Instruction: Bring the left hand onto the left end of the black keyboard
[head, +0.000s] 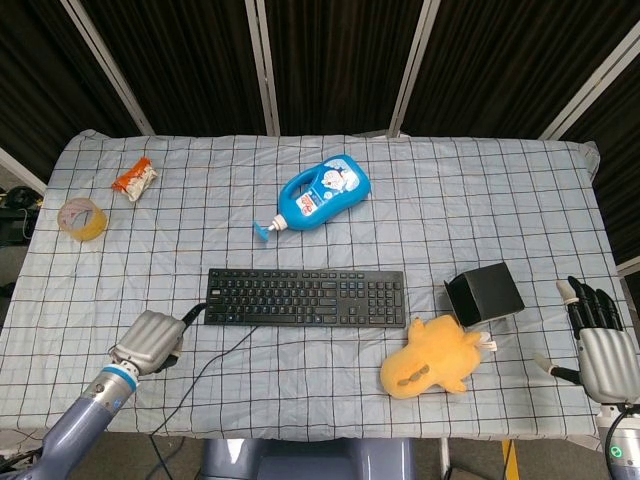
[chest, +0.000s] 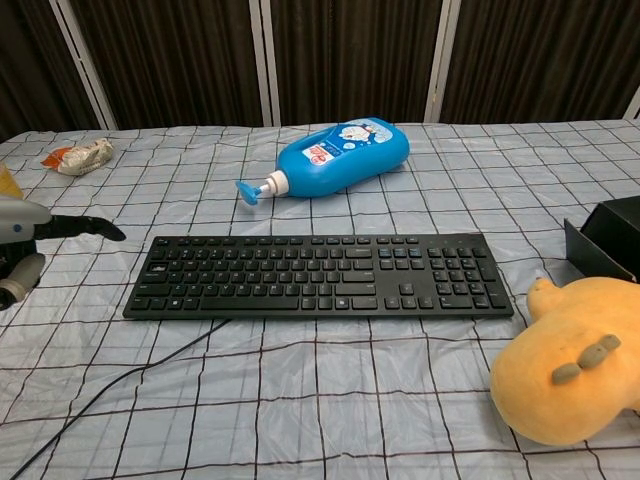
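Note:
The black keyboard (head: 305, 297) lies flat across the middle of the checked cloth, and in the chest view the keyboard (chest: 318, 275) fills the centre. My left hand (head: 150, 340) is at its front-left, back upward, one dark finger stretched toward the keyboard's left end, the others curled. In the chest view the left hand (chest: 30, 240) enters from the left edge, and its stretched finger stops just short of the keyboard's left end. It holds nothing. My right hand (head: 600, 345) stays at the table's right front edge, fingers spread, empty.
A keyboard cable (head: 205, 368) runs from the keyboard toward the front edge, near the left hand. A blue bottle (head: 322, 192) lies behind the keyboard. A yellow plush (head: 432, 358) and a black box (head: 485, 294) sit at the right. A tape roll (head: 82, 219) and a wrapper (head: 135, 178) are far left.

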